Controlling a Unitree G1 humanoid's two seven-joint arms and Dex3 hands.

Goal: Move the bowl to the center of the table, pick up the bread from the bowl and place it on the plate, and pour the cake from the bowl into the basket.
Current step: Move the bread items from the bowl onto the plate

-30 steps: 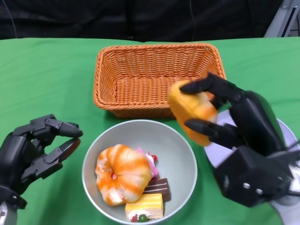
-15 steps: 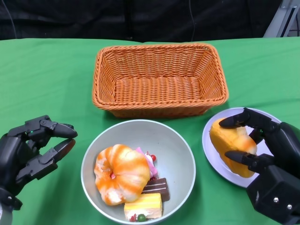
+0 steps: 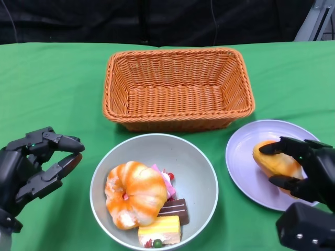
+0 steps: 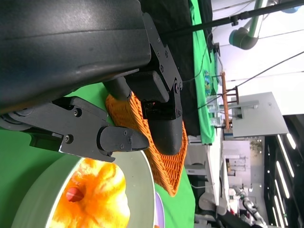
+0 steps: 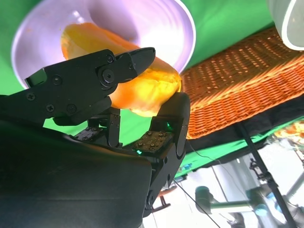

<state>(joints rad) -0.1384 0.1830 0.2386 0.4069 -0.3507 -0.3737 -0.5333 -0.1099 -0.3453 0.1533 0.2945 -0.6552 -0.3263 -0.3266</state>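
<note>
A grey bowl (image 3: 205, 175) sits at the table's near middle. In it lie an orange swirled bread (image 3: 133, 192) and several cake pieces (image 3: 163, 228). To its right is a pale purple plate (image 3: 243, 164). My right hand (image 3: 309, 172) grips a golden bread (image 3: 276, 161) low over the plate, fingers wrapped around it. The right wrist view shows that bread (image 5: 147, 92) pinched between black fingers (image 5: 102, 76) against the plate (image 5: 147, 23). My left hand (image 3: 32, 167) hangs left of the bowl, its fingers bent but apart and holding nothing.
An orange wicker basket (image 3: 178, 97), with nothing in it, stands behind the bowl and plate. Green cloth covers the table, with bare cloth on both sides of the basket. The left wrist view shows the bowl's rim (image 4: 145, 190) and the basket (image 4: 166, 166) just beyond my fingers.
My right hand has carried the golden bread from beside the basket's front right corner down and right onto the plate. The left hand has drifted slightly left.
</note>
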